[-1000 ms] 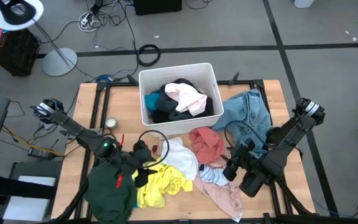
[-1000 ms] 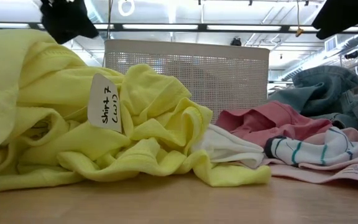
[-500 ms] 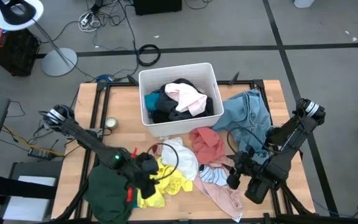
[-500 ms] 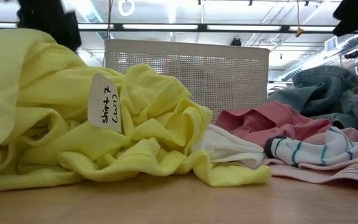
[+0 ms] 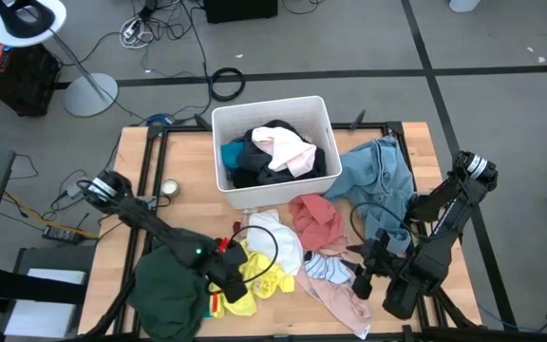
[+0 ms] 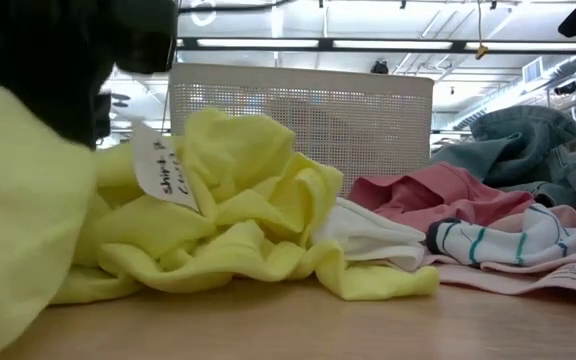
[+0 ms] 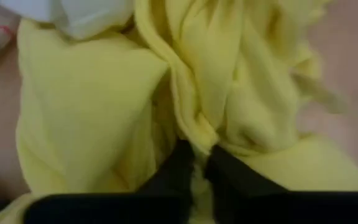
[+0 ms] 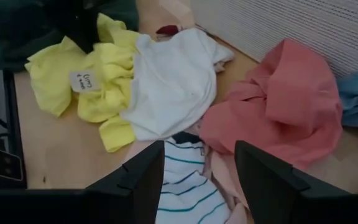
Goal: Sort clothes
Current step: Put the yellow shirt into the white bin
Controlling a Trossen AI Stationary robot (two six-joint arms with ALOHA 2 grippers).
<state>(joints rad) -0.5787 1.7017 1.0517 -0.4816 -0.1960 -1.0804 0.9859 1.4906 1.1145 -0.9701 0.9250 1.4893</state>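
A yellow shirt (image 5: 257,278) with a paper tag (image 6: 163,170) lies bunched on the table near the front. My left gripper (image 5: 224,277) is down on it and shut on its cloth (image 7: 194,143). A dark green garment (image 5: 164,299) lies to its left. A white garment (image 5: 278,242), a salmon pink one (image 5: 316,218), a striped one (image 5: 326,271) and a pale pink one (image 5: 345,302) lie to its right. My right gripper (image 5: 361,280) hovers open over the striped garment (image 8: 185,186), touching nothing. My left gripper pinches a raised fold of the yellow shirt (image 7: 196,138) between its two fingers (image 7: 178,167). The fingers come from above, pointing down. The rest of the shirt lies slack and crumpled on the table around them.
A white bin (image 5: 218,123) at the table's far middle holds dark garments and a pink-and-white one (image 5: 288,150). Light blue denim (image 5: 378,176) lies to its right. A tape roll (image 5: 170,188) sits to its left. Bare wood shows along the front edge (image 6: 368,330).
My left gripper has gone toward the table's near edge and down onto the yellow shirt. The shirt has bunched up, and its tag has tipped. My right gripper has drifted a little toward the near edge.
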